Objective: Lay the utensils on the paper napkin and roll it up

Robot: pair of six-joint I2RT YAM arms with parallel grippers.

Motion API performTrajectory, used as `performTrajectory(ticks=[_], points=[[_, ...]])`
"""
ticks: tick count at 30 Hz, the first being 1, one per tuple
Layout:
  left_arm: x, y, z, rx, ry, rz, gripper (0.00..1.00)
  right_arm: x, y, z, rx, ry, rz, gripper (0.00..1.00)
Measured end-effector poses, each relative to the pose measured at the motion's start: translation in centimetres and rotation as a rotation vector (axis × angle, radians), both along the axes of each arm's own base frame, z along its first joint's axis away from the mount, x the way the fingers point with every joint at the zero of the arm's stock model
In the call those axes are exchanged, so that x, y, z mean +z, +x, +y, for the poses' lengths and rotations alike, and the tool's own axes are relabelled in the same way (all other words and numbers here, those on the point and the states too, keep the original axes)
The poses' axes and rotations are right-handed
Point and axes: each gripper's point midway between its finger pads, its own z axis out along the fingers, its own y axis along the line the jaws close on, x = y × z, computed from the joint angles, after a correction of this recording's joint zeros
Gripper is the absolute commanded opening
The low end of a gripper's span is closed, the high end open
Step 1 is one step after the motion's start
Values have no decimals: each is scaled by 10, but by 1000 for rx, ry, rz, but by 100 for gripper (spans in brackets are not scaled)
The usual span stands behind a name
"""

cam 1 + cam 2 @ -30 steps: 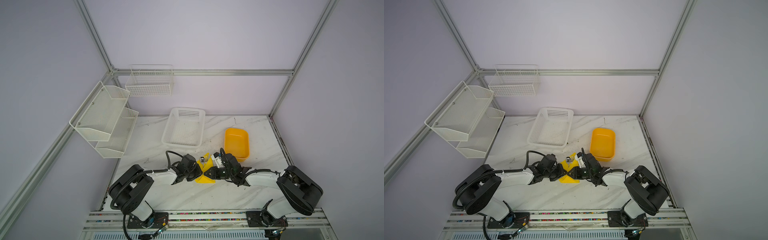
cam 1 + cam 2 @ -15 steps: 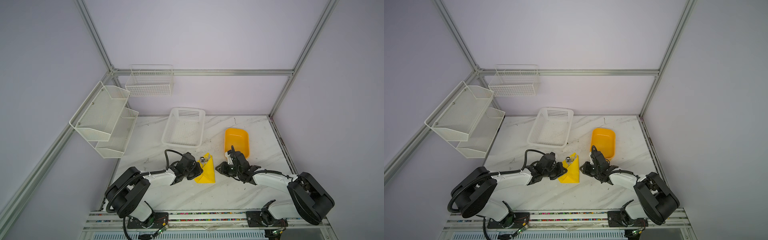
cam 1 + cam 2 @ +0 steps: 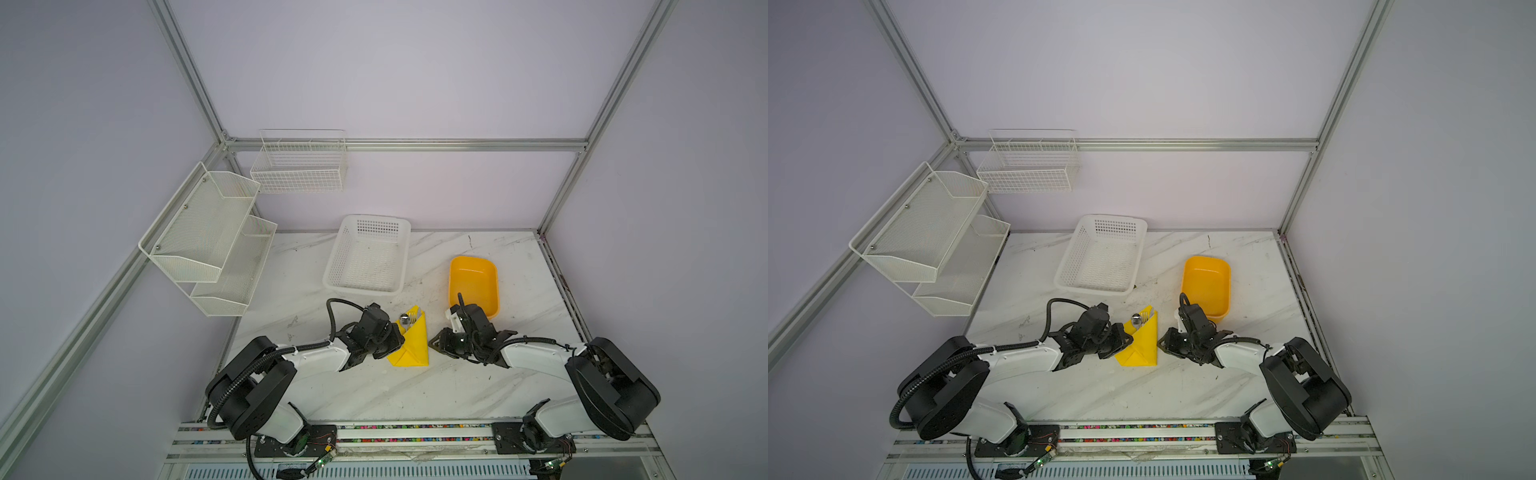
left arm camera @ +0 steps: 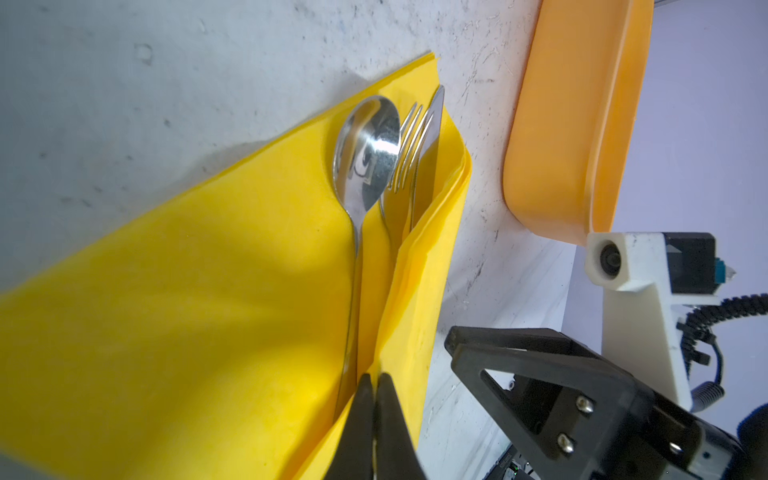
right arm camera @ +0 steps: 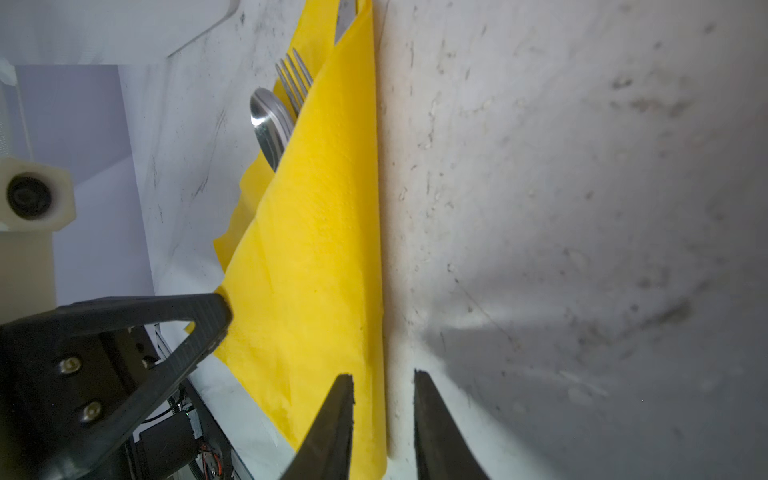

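The yellow paper napkin [image 3: 411, 349] [image 3: 1142, 349] lies between the two arms, folded into a narrow triangle over the utensils. A spoon [image 4: 365, 153], a fork [image 4: 409, 153] and a knife blade [image 4: 430, 158] stick out of its far end [image 3: 409, 319]; their handles are hidden under the folded flap. My left gripper [image 3: 394, 344] [image 4: 376, 380] is shut on the napkin's flap edge [image 4: 399, 332]. My right gripper [image 3: 432, 343] [image 5: 384, 380] stands open just right of the napkin [image 5: 320, 249], its jaws astride the right edge, gripping nothing.
An orange-yellow plastic tub [image 3: 473, 282] sits just behind the right gripper. A white perforated basket [image 3: 368, 253] stands at the back middle. White mesh shelves [image 3: 212, 237] and a wire basket [image 3: 299, 162] hang on the left and back walls.
The right gripper let go of the napkin and drew back to the right, off the fold. The left gripper closed fully and stays at the napkin's left side.
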Motion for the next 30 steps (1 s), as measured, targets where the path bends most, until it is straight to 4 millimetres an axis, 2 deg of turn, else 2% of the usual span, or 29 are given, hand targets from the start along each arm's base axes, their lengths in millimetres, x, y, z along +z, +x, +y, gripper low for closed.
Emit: performTrajectory(ticks=[5, 16, 30], points=[[0, 0, 1, 1, 5, -4, 0, 1, -3, 2, 21, 9, 2, 22], [-8, -2, 7, -4, 51, 0, 0, -1, -7, 1, 33, 4, 18, 21], [-27, -7, 12, -6, 97, 52, 0, 5, -13, 3, 86, 15, 1, 18]])
